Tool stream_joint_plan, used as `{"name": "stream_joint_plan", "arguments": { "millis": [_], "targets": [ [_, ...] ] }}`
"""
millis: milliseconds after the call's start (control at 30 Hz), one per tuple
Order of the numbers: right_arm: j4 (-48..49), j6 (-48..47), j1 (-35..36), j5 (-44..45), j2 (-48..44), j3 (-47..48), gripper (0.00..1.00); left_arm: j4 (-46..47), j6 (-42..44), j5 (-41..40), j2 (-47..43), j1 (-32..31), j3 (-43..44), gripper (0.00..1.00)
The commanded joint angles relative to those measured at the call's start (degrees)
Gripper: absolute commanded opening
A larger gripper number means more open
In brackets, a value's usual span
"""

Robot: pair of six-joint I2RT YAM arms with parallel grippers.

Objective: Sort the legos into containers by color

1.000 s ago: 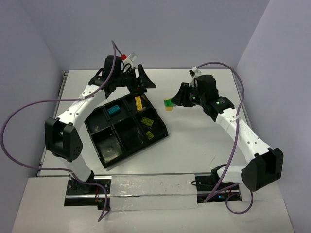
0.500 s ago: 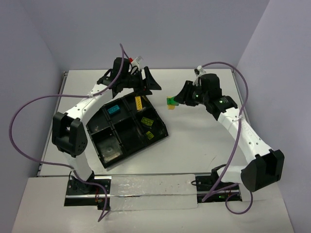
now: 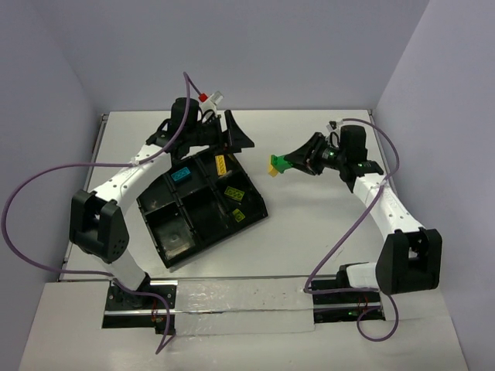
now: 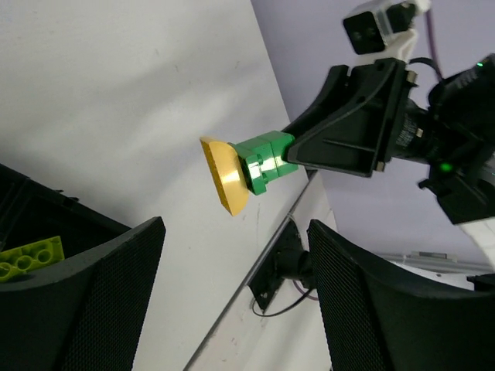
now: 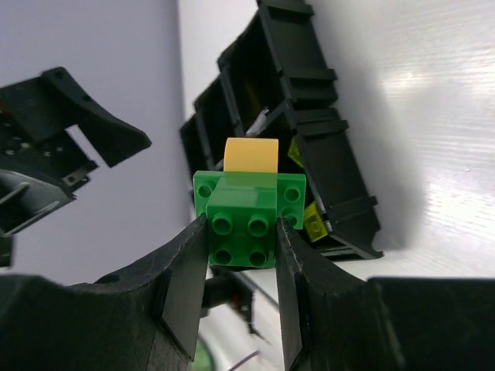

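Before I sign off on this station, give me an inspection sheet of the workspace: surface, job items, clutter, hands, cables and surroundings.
Surface: white table, no spills seen.
Job's things: black tray holds a light blue brick, a yellow brick and lime bricks; a green brick with a yellow piece stuck to it is held in the air beside the tray.
Clutter: nothing seen.
Hands: left hand open and empty, at the tray's far corner; right hand shut on the green brick.
Cables: purple cables loop off both arms.
Surroundings: plain lavender walls.
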Motion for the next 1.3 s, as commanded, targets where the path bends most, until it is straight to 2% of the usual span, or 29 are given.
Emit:
{"name": "stream_joint_plan", "arguments": {
  "millis": [0, 100, 233, 533, 700, 800, 867, 900, 933, 1000, 1100, 1267],
  "targets": [
    [21.1, 12.6, -2.6, -11.1, -3.7, -5.0, 0.00, 8.9, -5.4, 7.5, 0.6, 0.4, 0.0, 0.79],
    [29.2, 17.4, -3.5, -12.4, -4.0, -7.6, 0.00, 18.1, -12.0, 11.6, 0.3, 1.1, -3.3, 0.77],
    [36.3, 20.9, -3.5, -13.9, -4.1, -9.2, 0.00, 21.8, -15.4, 13.8, 0.9, 1.3, -3.5, 0.77],
    [59.8, 34.7, -3.5, -16.9, -1.9, -11.1, 0.00, 39.1, -32.9, 21.5, 3.8, 0.9, -6.1, 0.78],
    [68.5, 40.5, -3.5, -18.0, 0.3, -11.8, 0.00, 39.7, -33.7, 21.9, 4.5, 0.7, -5.6, 0.78],
    [72.3, 43.0, -3.5, -18.5, 1.3, -12.0, 0.00, 46.8, -36.8, 22.2, 4.9, 0.6, -6.7, 0.77],
    [72.8, 43.4, -3.5, -18.7, 1.3, -12.2, 0.00, 55.1, -43.8, 22.3, 5.0, 0.5, -9.1, 0.77],
    [72.9, 43.3, -3.5, -18.8, 1.3, -12.2, 0.00, 55.4, -43.9, 22.3, 5.0, 0.5, -9.1, 0.77],
    [73.1, 43.4, -3.5, -18.9, 1.4, -12.3, 0.00, 63.3, -49.1, 22.0, 5.6, 0.4, -10.4, 0.77],
    [73.3, 43.6, -3.5, -19.2, 1.4, -12.3, 0.00, 68.1, -52.5, 21.8, 6.2, 0.1, -10.9, 0.77],
    [73.7, 43.9, -3.5, -19.5, 1.5, -12.1, 0.00, 68.0, -51.2, 21.8, 6.4, -1.0, -10.1, 0.79],
    [74.3, 44.3, -3.5, -19.7, 1.8, -11.9, 0.00, 62.3, -47.3, 22.0, 6.4, -2.1, -7.6, 0.81]
  ]
}}
